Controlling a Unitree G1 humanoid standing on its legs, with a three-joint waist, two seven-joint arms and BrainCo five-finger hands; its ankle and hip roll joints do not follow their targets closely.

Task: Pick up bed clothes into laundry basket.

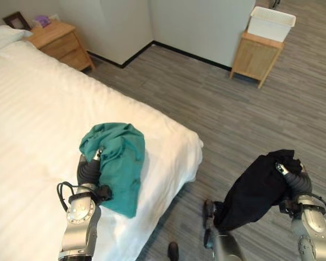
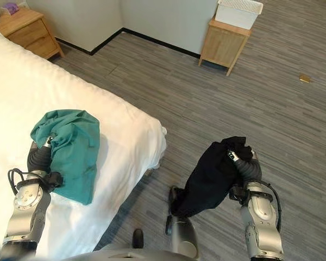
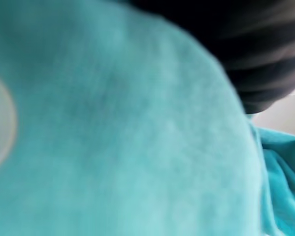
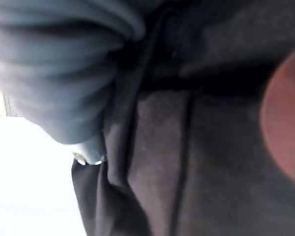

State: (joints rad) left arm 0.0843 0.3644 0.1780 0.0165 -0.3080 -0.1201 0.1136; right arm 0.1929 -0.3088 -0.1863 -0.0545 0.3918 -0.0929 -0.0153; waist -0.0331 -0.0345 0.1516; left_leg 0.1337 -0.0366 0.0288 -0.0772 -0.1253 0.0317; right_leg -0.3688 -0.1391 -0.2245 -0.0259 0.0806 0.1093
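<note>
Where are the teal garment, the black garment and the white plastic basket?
Teal garment [image 1: 119, 157], left eye view: middle of the cloth.
Black garment [image 2: 209, 182], right eye view: hanging middle.
White plastic basket [image 1: 269, 26], left eye view: front wall.

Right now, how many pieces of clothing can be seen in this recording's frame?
2. A teal garment is draped over the left robot hand above the white bed; a black garment hangs from the right robot hand over the floor. Others could lie outside the views.

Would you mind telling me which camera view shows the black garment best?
The left eye view: the whole black garment hangs from the right robot hand. The right eye view matches; the right wrist view gives close folds.
</note>
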